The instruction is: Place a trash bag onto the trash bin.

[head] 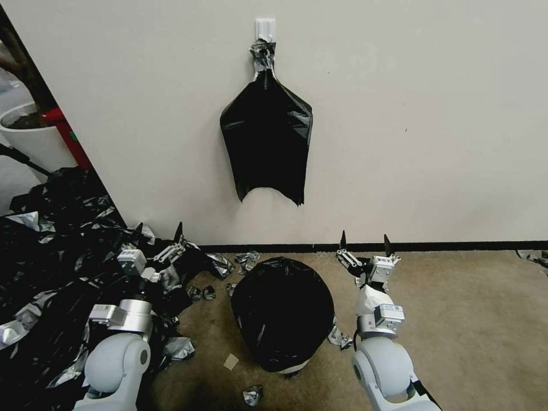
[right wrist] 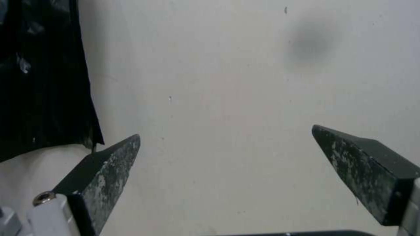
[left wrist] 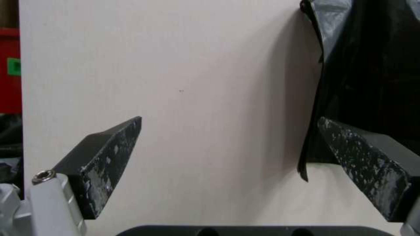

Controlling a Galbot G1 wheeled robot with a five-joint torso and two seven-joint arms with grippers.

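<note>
Both jaws spread, empty, flanking the bagged trash bin (head: 282, 314) near the wall (head: 434, 114).

You will find no text you can actually read anywhere here. The nearest candidates are the small white stickers with dark printed patterns on the arms in the head view: one on the left gripper's (head: 158, 234) housing at lower left, one on the left arm's silver cuff below it, one on the right gripper's (head: 365, 242) housing at lower centre-right, and one on the right arm's cuff beneath that. Their marks are too small for you to make out as letters or numbers. In the left wrist view, a green patch (left wrist: 13, 66) sits on a red surface at the far left edge; nothing on it is legible.
</note>
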